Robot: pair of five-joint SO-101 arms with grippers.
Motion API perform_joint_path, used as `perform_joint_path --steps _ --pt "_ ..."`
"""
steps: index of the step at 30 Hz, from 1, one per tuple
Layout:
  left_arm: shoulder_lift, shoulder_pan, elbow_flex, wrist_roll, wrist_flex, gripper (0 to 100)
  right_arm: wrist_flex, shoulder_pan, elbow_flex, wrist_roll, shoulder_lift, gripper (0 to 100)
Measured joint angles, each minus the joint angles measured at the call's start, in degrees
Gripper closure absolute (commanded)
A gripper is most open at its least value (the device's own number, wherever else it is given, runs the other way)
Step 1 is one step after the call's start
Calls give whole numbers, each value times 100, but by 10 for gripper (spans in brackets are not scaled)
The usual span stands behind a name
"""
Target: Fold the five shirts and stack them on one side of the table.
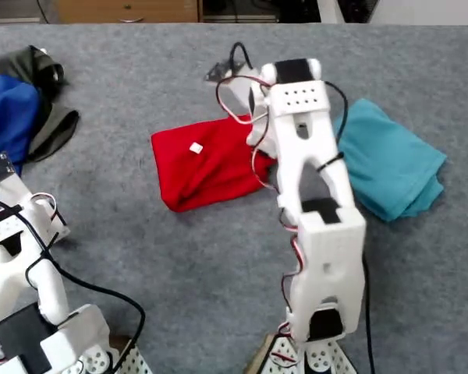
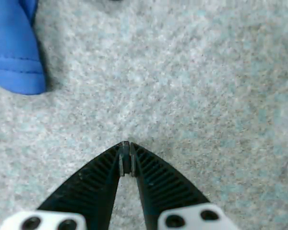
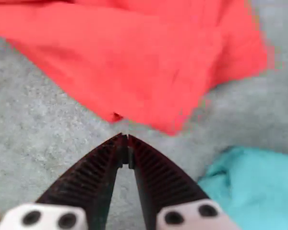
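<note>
A red shirt (image 1: 207, 164) lies folded in the middle of the grey table, with a small white tag on top. A teal shirt (image 1: 390, 167) lies folded to its right. A blue shirt (image 1: 8, 117) and a dark olive one (image 1: 51, 125) sit bunched at the far left. My right gripper (image 3: 125, 151) is shut with nothing in it, just above the cloth-covered table at the red shirt's (image 3: 134, 57) edge, the teal shirt (image 3: 249, 187) close by. My left gripper (image 2: 126, 158) is shut and empty over bare table near the blue shirt (image 2: 12, 48).
The right arm (image 1: 312, 179) stretches from the front edge over the gap between the red and teal shirts. The left arm's base (image 1: 23, 304) sits at the front left. Wooden furniture (image 1: 125, 9) stands beyond the far edge. Open grey table (image 1: 179, 273) lies in front.
</note>
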Motion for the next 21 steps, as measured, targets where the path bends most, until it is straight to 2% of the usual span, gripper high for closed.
perform_joint_path --steps 6,11,17,21 --pt "0 0 0 0 0 981 -1284 -290 -158 -545 -88 994" --pt "0 0 0 0 0 981 -2321 -747 -747 -967 712 994" --pt "0 0 0 0 0 981 -2462 -1002 -1758 -1037 2048 994" --pt "0 0 0 0 0 981 -2189 -976 -2505 -1037 2857 994"
